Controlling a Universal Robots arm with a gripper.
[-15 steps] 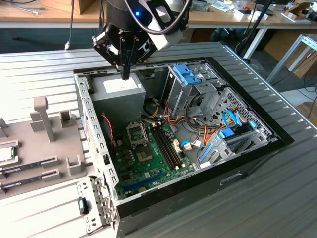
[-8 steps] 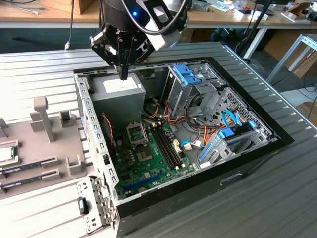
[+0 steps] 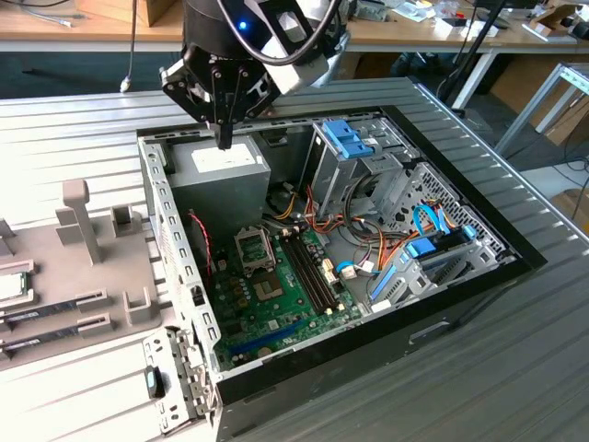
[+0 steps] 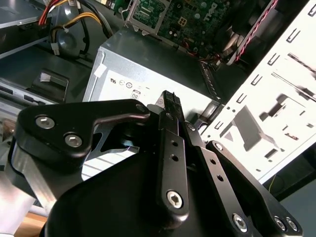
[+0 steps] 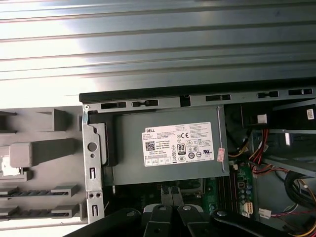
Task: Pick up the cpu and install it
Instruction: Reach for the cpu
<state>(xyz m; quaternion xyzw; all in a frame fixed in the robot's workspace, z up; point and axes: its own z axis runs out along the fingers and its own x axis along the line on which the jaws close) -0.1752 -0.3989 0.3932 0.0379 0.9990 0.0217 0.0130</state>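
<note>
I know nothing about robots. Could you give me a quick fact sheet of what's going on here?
claw: shut, holding nothing
claw position: above the grey power supply in the open computer case
cpu: on the grey tray, outside the case
motherboard: inside the case
progress: cpu not yet picked up

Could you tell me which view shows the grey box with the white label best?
The first wrist view: the grey box faces the camera, its white label fully in sight. The exterior view shows the box at an angle, with the gripper over it. In the second wrist view the gripper covers part of the box.
</note>
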